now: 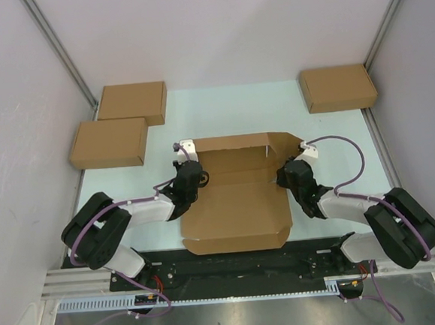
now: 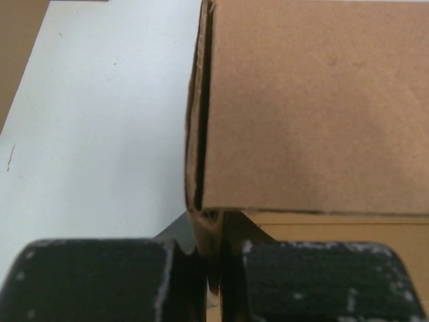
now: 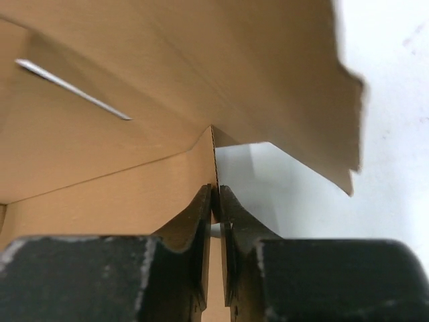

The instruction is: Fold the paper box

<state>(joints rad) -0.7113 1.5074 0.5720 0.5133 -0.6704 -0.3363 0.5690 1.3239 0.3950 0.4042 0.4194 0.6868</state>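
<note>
The paper box is a brown cardboard die-cut piece lying between the arms, its far part folded up into walls. My left gripper is shut on the box's left side wall; in the left wrist view the gripper pinches the wall's edge between its pads. My right gripper is shut on the right side wall; in the right wrist view the gripper clamps the thin cardboard edge, with a raised flap above it.
Three compact closed brown boxes sit at the back: two on the left and one on the right. White walls close in both sides. The black mounting rail runs along the near edge.
</note>
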